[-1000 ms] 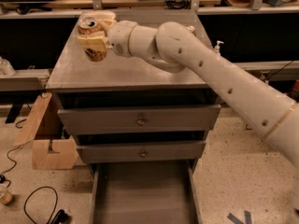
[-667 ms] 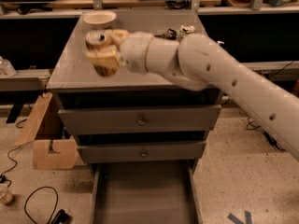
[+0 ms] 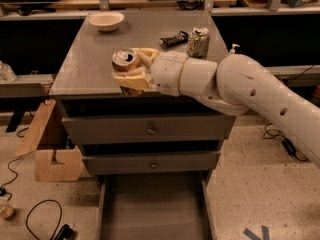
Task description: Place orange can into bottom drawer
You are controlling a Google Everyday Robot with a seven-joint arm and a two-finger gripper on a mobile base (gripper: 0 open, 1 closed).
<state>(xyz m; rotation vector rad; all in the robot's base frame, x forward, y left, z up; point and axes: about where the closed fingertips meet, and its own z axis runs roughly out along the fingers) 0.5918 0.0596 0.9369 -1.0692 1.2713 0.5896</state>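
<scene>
At centre-left of the frame the tool (image 3: pixel 134 76) is clamped on the orange can (image 3: pixel 125 60). Over the last second it has carried the can away from the bowl (image 3: pixel 105 20) in the upper left and forward to the front edge of the grey surface (image 3: pixel 85 64). The can is now held in the air, nearly above the bottom drawer (image 3: pixel 155 209), which stands pulled out at lower centre, so what likely remains is clearing the edge, lowering and letting go.
</scene>
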